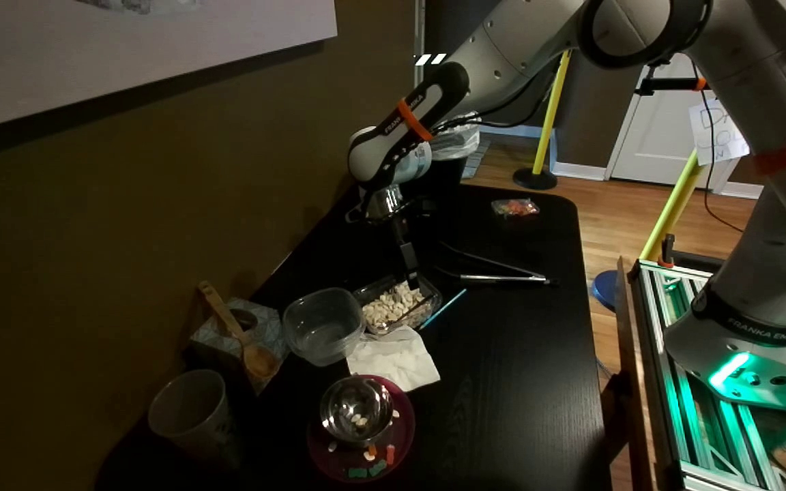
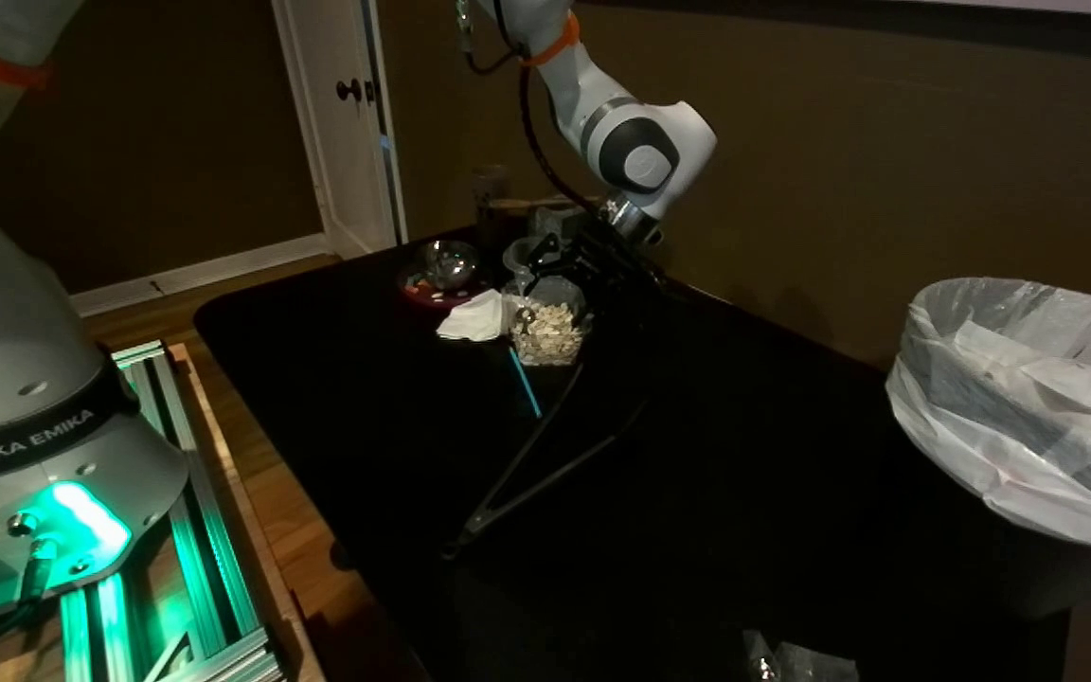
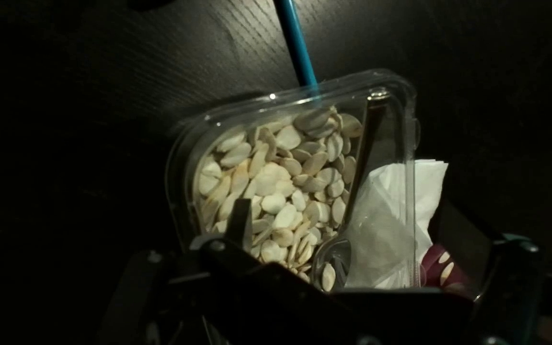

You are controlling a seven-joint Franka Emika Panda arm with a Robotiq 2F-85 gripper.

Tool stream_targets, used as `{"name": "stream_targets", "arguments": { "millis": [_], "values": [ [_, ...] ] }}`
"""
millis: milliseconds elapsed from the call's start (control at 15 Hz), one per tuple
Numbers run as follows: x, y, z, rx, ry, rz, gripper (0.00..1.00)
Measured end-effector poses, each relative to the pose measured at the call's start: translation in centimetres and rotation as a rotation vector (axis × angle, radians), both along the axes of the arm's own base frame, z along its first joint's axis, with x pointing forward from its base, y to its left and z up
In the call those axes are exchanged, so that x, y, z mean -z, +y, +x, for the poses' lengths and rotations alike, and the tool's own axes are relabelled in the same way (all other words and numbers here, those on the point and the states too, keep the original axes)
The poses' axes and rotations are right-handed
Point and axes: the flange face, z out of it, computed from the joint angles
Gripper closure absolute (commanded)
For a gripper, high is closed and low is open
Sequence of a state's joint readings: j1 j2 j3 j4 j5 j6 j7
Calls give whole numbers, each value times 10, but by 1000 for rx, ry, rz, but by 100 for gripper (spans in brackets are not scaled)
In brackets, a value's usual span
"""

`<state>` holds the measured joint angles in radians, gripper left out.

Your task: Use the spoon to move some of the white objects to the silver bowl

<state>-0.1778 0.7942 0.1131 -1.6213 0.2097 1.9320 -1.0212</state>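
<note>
Dark brownish metal, by its gloss: slim spoon (image 3: 362, 165) lay along one inside wall of a clear plastic rectangular tray (image 3: 276, 103), beside heaped, small whitish-beige oval seeds (image 3: 281, 187). Tray stood nearer the long edge of the black wood-grained table (image 1: 502, 382) that faced away from the white robot base (image 1: 761, 293). Round silver metal bowl (image 1: 352, 390), a few seeds inside, sat on a dark red plate (image 1: 403, 433) toward the short edge farthest from the white-lined bin (image 2: 943, 421). Black gripper (image 3: 343, 203) hung over the tray, fingers spread wide, holding nothing. Expected handling: spoon light, stiff, slippery; best pinched across mid-handle and kept level, since loose, dry-looking seeds would slide off. Thin tray likely to skid if bumped. Hard to make out: tip of the spoon's scoop, hidden behind gripper parts in the wrist view; one finger, nearly lost in shadow; whether either fingertip touched seeds, could not tell. Spoon too faint to read in both exterior views.
</note>
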Motion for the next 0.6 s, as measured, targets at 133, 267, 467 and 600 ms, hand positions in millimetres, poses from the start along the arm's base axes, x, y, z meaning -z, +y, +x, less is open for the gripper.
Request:
{"name": "stream_targets", "arguments": {
  "millis": [133,267,467,600],
  "values": [
    [0,2,0,-3,-1,2,0],
    [0,3,0,2,5,9,0],
    [2,6,-3,16,15,15,0],
    [4,8,-4,10,19,14,0]
  ]
}}
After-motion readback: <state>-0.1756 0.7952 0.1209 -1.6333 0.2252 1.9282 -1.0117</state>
